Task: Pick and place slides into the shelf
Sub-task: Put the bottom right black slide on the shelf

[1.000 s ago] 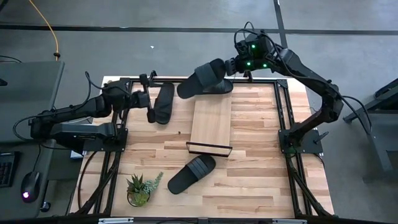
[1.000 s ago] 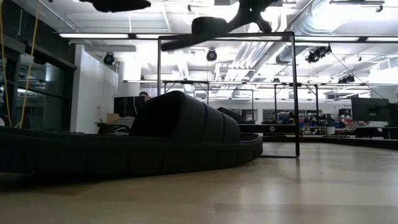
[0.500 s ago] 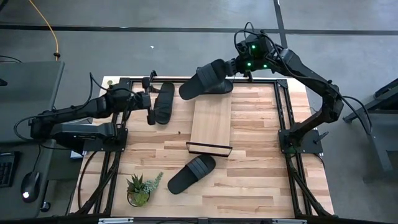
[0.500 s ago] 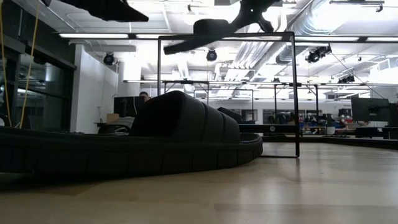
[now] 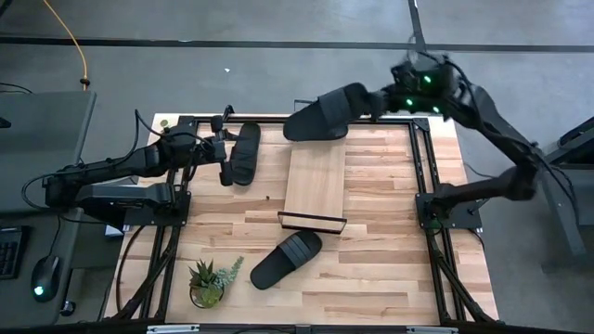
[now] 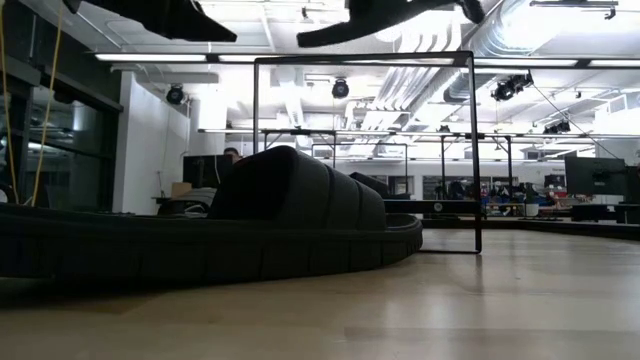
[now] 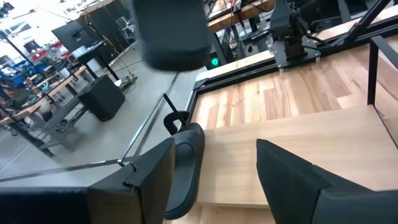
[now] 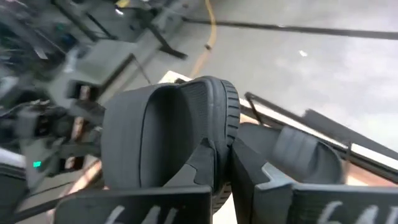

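Observation:
My right gripper [image 5: 373,98] is shut on a black slide [image 5: 325,113] and holds it in the air over the far end of the shelf [image 5: 316,181], a light-wood board in a black wire frame. A second slide [image 8: 305,149] lies below it. My left gripper [image 7: 214,177] stands open at the far left. A third slide [image 5: 244,153] lies on the table, well below its fingers. A fourth slide [image 5: 286,260] lies sole down on the table, nearer than the shelf. My right gripper pinches the end of the slide's sole [image 8: 214,134] that is nearest to it between its two fingers. It comes from the table's right, slanting a little down, along the slide's length. The slide is lifted clear, roughly sole down, with the strap [image 8: 155,134] facing up.
A small potted plant [image 5: 209,283] stands near the front left corner. Black frame rails [image 5: 419,158] run along the table's sides and far edge. The shelf's wire frame [image 6: 365,150] stands upright at its near end.
My right gripper has swung toward the table's right edge and upward. It has carried its slide, still clear, away from the spot above the shelf's far left corner. In the low view the slide has climbed to the top of the picture.

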Robot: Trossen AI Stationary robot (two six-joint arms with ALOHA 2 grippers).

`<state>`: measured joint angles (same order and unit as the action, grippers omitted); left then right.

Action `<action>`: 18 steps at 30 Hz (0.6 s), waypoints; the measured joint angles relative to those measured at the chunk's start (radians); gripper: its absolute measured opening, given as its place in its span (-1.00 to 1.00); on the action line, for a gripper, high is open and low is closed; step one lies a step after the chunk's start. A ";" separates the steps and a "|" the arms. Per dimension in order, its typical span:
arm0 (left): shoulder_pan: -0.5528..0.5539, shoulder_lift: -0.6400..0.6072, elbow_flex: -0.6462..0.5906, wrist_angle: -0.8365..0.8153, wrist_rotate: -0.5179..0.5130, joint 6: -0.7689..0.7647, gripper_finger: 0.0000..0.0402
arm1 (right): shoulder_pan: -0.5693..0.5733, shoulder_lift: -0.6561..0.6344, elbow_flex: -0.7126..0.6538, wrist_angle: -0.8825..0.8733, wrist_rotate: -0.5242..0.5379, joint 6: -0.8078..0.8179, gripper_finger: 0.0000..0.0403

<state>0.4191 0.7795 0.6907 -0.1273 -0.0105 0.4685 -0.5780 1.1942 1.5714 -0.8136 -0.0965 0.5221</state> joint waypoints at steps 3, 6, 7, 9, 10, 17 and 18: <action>0.000 0.000 0.000 0.003 0.002 -0.004 0.03 | -0.012 -0.145 -0.234 0.167 -0.045 0.035 -1.00; 0.000 0.000 0.000 0.010 0.002 -0.008 0.03 | -0.032 -0.273 -0.488 0.401 -0.098 0.092 -1.00; 0.000 0.000 0.000 0.017 0.002 -0.014 0.02 | -0.039 -0.309 -0.565 0.470 -0.116 0.115 -1.00; 0.000 0.000 0.000 0.027 0.003 -0.029 0.02 | -0.049 -0.364 -0.700 0.605 -0.130 0.164 -1.00; 0.000 0.000 0.000 0.031 0.003 -0.032 0.02 | -0.052 -0.384 -0.758 0.669 -0.132 0.182 -1.00; 0.000 0.000 0.000 0.035 0.003 -0.059 0.02 | -0.089 -0.417 -1.094 1.029 -0.109 0.300 -1.00; 0.000 0.000 0.000 0.035 0.003 -0.059 0.02 | -0.091 -0.410 -1.132 1.079 -0.109 0.323 -1.00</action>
<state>0.4191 0.7795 0.6907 -0.0921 -0.0078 0.4096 -0.6691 0.7839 0.4391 0.2658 -0.2052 0.8454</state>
